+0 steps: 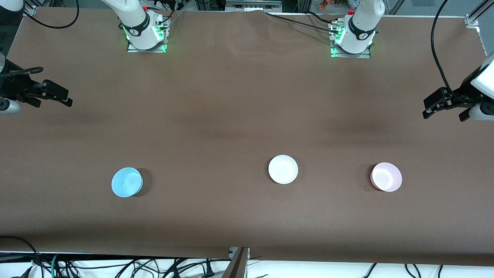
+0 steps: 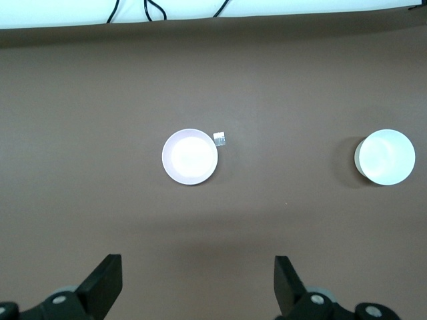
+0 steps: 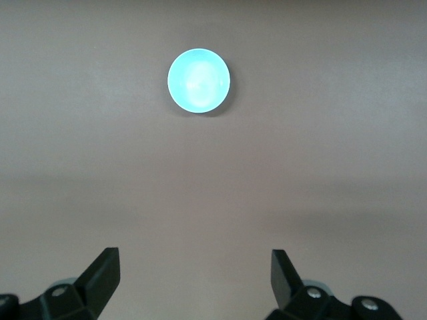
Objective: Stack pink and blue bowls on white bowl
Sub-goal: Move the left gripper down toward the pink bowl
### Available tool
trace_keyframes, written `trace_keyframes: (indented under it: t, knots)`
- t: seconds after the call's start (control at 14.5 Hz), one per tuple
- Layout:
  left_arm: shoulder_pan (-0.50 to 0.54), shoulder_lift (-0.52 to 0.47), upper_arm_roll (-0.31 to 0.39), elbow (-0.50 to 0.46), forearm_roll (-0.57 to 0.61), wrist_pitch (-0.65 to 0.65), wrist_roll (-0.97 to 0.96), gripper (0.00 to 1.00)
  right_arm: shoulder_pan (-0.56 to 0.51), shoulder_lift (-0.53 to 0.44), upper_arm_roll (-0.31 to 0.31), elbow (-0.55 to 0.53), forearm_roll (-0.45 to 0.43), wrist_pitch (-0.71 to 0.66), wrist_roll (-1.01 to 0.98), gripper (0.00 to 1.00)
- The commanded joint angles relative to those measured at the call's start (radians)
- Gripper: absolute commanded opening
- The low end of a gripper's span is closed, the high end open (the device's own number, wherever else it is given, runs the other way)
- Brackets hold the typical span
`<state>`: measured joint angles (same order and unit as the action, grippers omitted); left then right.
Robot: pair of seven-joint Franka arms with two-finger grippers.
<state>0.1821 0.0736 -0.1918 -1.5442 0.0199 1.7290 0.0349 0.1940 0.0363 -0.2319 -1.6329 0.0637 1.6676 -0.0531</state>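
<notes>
**Three bowls apart on the table, both end effectors open and raised**

The white bowl (image 1: 283, 169) sits upright on the brown table (image 1: 231, 108), roughly midway along its length and toward the front camera's edge. The pink bowl (image 1: 386, 177) stands well apart from it toward the left arm's end of the table, slightly nearer to the front camera. The blue bowl (image 1: 127, 182) stands well apart from the white one toward the right arm's end, also slightly nearer to the camera. All three are empty and none touches another. In the left wrist view a small pale tag (image 2: 219, 138) lies on the table just beside the pink bowl.

The left end effector (image 1: 444, 104) hangs over the table's edge at the left arm's end, its fingers (image 2: 107, 280) spread wide with nothing between them. The right end effector (image 1: 54, 94) hangs over the table's edge at the right arm's end, its fingers (image 3: 103, 273) likewise spread and empty.
</notes>
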Motion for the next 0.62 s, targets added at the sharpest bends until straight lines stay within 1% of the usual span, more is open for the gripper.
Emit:
trace_keyframes:
  t: [0.0,0.14,0.28,0.41,0.55]
  knots:
    - [0.002,0.025,0.000,0.038,-0.003,-0.014,0.033,1.00,-0.008,0.010,0.002,0.021,0.014,-0.002,-0.004,1.00]
    - [-0.001,0.050,0.000,0.042,0.000,-0.013,0.043,1.00,-0.010,0.010,0.002,0.021,0.014,-0.002,-0.004,1.00]
    - [0.013,0.145,0.002,0.048,-0.001,0.018,0.048,1.00,-0.010,0.010,0.002,0.021,0.014,0.000,-0.004,1.00]
    - [0.036,0.239,0.008,0.041,0.000,0.166,0.048,1.00,-0.008,0.010,0.002,0.021,0.014,0.006,-0.004,1.00]
    - [0.048,0.326,0.011,0.041,0.005,0.271,0.049,1.00,-0.008,0.011,0.002,0.021,0.014,0.006,-0.004,1.00]
